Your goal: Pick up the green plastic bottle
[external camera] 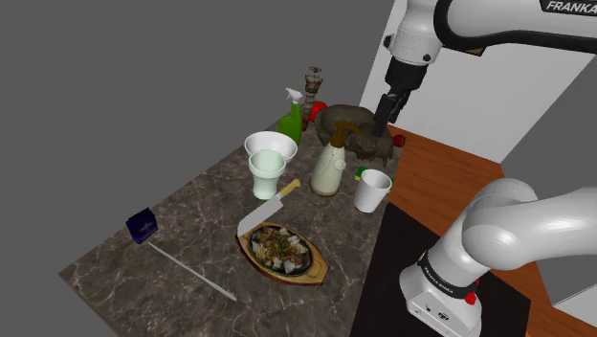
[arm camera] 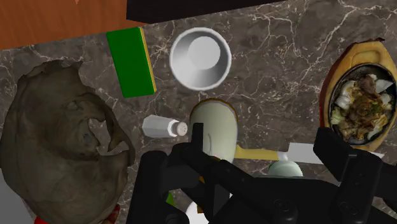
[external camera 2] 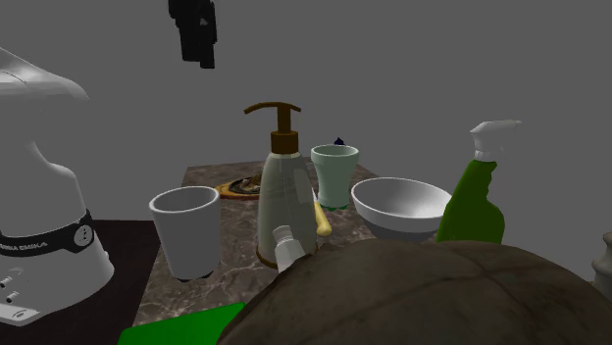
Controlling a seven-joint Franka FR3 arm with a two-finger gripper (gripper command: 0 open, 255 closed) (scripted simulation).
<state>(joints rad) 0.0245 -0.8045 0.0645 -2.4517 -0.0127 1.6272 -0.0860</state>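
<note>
The green bottle (external camera: pixel 290 119), a spray bottle with a white trigger head, stands upright at the far end of the dark marbled surface (external camera: pixel 115 270). In the shoulder view it is just behind a white bowl (external camera: pixel 271 146) and to the left of a lumpy brown object (external camera: pixel 352 126), with a pepper grinder (external camera: pixel 313 84) a little beyond it. In the second exterior view the green bottle (external camera 2: pixel 474 201) stands just right of the white bowl (external camera 2: pixel 402 204).

The hand (external camera: pixel 381 123) hangs well above the surface, over the brown object and to the right of the bottle in the shoulder view, clear of it. In the wrist view the hand (arm camera: pixel 262 137) has its two black fingers spread apart and holds nothing. Far below it stands a cream soap dispenser (arm camera: pixel 215 124) with a brown pump. Near the dispenser are a small white shaker (arm camera: pixel 162 126) on its side, a white cup (arm camera: pixel 200 57), a green sponge (arm camera: pixel 130 60) and the brown object (arm camera: pixel 57 133).

In the shoulder view a pale green tumbler (external camera: pixel 267 177) stands in front of the bowl, and a knife (external camera: pixel 268 206) lies between the tumbler and an oval dish of food (external camera: pixel 282 252). A small blue box (external camera: pixel 142 226) and a thin grey rod (external camera: pixel 191 272) lie toward the near left of the surface.
</note>
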